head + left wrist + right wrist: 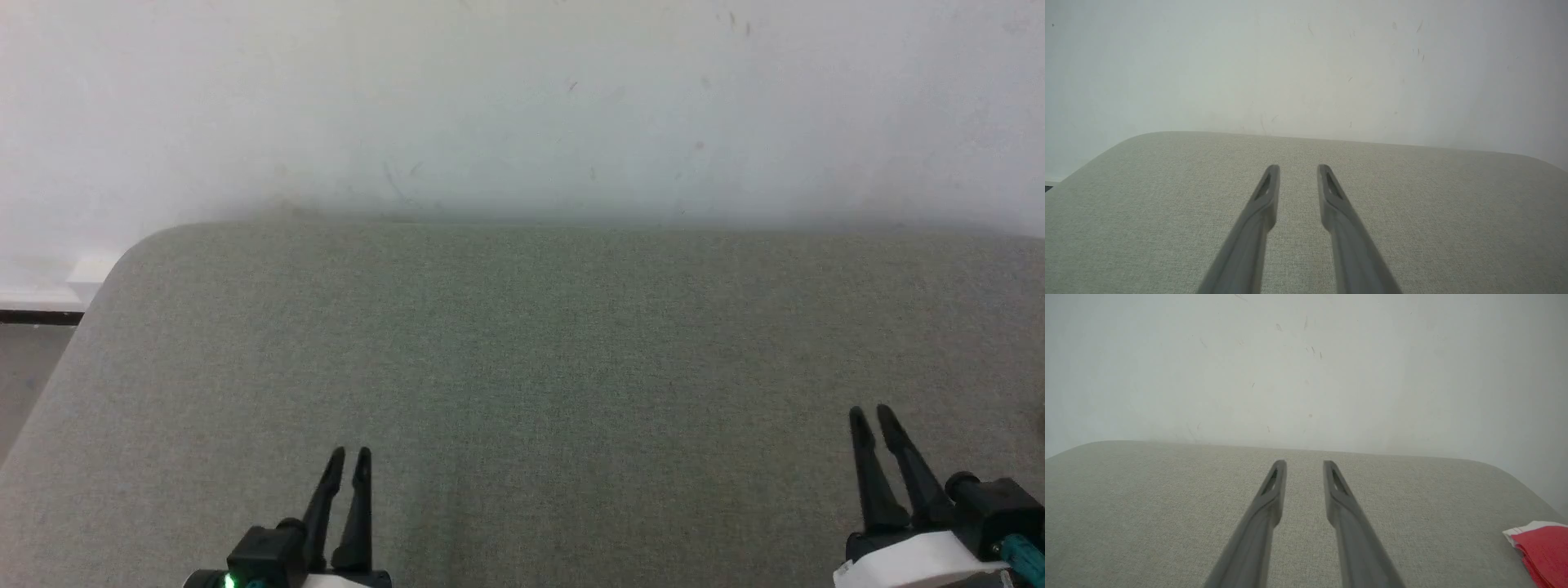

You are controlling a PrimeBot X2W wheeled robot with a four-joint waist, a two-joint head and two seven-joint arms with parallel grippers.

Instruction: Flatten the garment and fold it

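Observation:
A corner of the red garment (1545, 549) with a white band edge lies on the cushion at the lower right of the right wrist view, well to the right of my right gripper (1305, 462); the rest of it is cut off by the frame. My right gripper (870, 413) hovers open at the lower right of the head view, nothing between its fingers. My left gripper (349, 452) stands open at the lower left, also empty. In the left wrist view my left gripper (1298, 166) points across bare cushion toward the wall.
A wide grey-green fabric cushion (522, 367) spreads before me, with rounded far corners. A pale scuffed wall (522, 106) rises right behind it. At the far left the cushion's edge drops to floor and a white baseboard (41, 298).

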